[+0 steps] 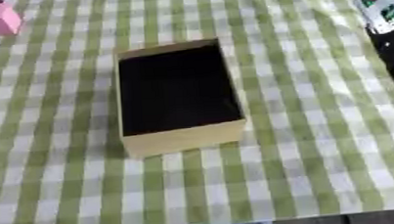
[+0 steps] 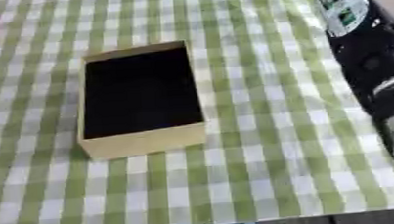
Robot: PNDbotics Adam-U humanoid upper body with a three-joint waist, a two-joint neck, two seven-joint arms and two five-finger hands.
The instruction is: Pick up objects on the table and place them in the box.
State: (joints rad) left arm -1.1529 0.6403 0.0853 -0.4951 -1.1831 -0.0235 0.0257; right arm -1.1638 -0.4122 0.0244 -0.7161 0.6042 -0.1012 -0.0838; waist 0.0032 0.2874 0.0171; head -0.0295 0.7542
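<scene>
Green-checked cloth point(image 1: 323, 165) bears a rectangular cardboard box point(image 1: 185, 138), a pink block point(image 1: 0, 18) far left; fingers unseen.

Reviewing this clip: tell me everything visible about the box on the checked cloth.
The box is an open-topped rectangular tray with tan, cardboard-like walls and a dark interior in which nothing can be made out. It sits flat near the middle of the green-and-white checked cloth, turned slightly askew, its sides about equal in length. Nothing else touches it.
</scene>
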